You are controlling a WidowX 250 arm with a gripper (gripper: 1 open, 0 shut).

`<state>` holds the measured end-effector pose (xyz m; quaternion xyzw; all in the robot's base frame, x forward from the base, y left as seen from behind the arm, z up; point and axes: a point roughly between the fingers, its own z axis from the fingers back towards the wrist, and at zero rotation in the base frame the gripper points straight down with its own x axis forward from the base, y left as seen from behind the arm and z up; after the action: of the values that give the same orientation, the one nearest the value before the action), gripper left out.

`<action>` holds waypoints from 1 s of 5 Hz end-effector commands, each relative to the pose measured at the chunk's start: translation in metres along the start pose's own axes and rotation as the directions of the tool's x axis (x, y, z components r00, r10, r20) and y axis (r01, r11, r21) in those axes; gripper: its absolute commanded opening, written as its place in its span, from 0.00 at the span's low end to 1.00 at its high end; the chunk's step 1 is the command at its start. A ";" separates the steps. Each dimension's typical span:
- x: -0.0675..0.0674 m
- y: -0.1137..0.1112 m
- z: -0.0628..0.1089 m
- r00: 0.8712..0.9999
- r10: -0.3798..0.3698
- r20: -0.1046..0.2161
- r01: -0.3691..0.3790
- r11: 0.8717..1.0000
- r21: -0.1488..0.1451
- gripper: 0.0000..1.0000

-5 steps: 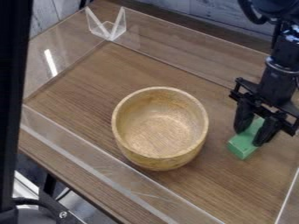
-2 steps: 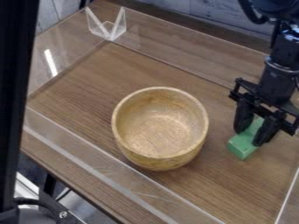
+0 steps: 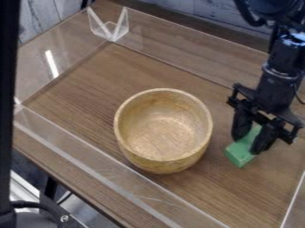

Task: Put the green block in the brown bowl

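Observation:
The green block point(image 3: 244, 150) is a bright green bar, tilted, its lower end showing just right of the brown bowl. My gripper point(image 3: 259, 135) points steeply down over it, black fingers shut on the green block's upper part, which they hide. The block's bottom sits at or just above the wooden table; I cannot tell if it touches. The brown bowl point(image 3: 163, 130) is a round light wooden bowl with thick walls, standing empty in the middle of the table, a short gap left of the block.
A wooden tabletop point(image 3: 107, 76) lies inside low clear plastic walls. A clear plastic stand point(image 3: 107, 23) sits at the back left corner. A dark post point(image 3: 10, 53) runs down the left edge of the view.
The gripper and the green block have shifted slightly left toward the bowl. The jaws stay shut on the block.

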<state>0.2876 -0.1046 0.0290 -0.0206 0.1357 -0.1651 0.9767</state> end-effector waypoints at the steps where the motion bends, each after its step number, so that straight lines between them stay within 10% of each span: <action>1: -0.005 0.006 0.022 0.998 0.007 0.055 -0.007 1.000 0.005 0.00; 5: -0.022 0.033 0.041 0.993 0.074 0.087 -0.076 0.997 0.013 0.00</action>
<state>0.2814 -0.0672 0.0503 -0.0133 0.1304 -0.1278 0.9831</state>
